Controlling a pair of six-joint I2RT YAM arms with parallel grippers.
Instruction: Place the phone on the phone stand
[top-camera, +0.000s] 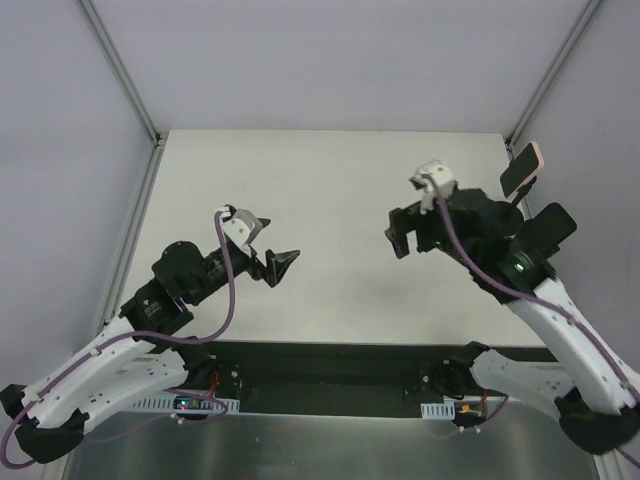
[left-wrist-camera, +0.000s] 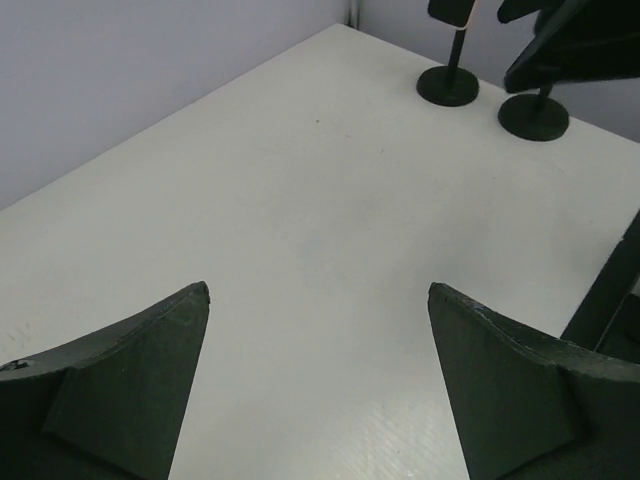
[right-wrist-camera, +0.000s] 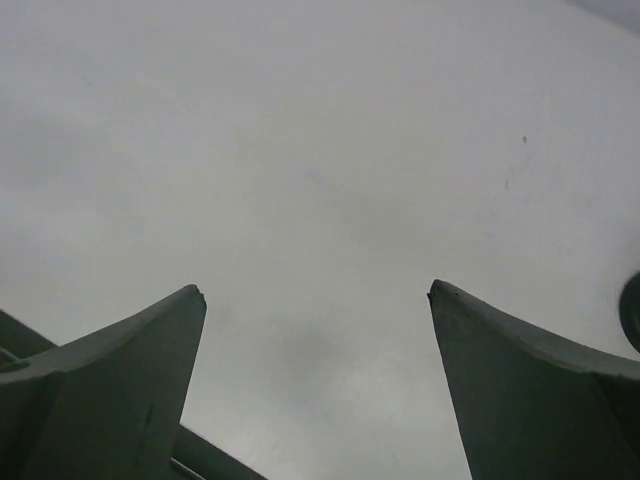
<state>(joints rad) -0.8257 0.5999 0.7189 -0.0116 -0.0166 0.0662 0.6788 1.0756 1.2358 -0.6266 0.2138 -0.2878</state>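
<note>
The table (top-camera: 330, 190) is seen as smooth and matt. The fingers (left-wrist-camera: 130, 370) are shown in matt dark plastic. The posts (top-camera: 120, 70) are rendered as dull metal.

1x phone (top-camera: 521, 170), 2x stands (left-wrist-camera: 447, 85) (left-wrist-camera: 533, 115), 2x grippers (left-wrist-camera: 318, 288) (right-wrist-camera: 318, 290), 1x table (top-camera: 330, 180)

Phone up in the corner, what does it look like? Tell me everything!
The phone is a flat dark rectangle with a pale pink edge, maybe a case. It sits tilted, raised above the far right corner of the table, seemingly on a thin black stand with a round base. Nothing else touches it.
</note>
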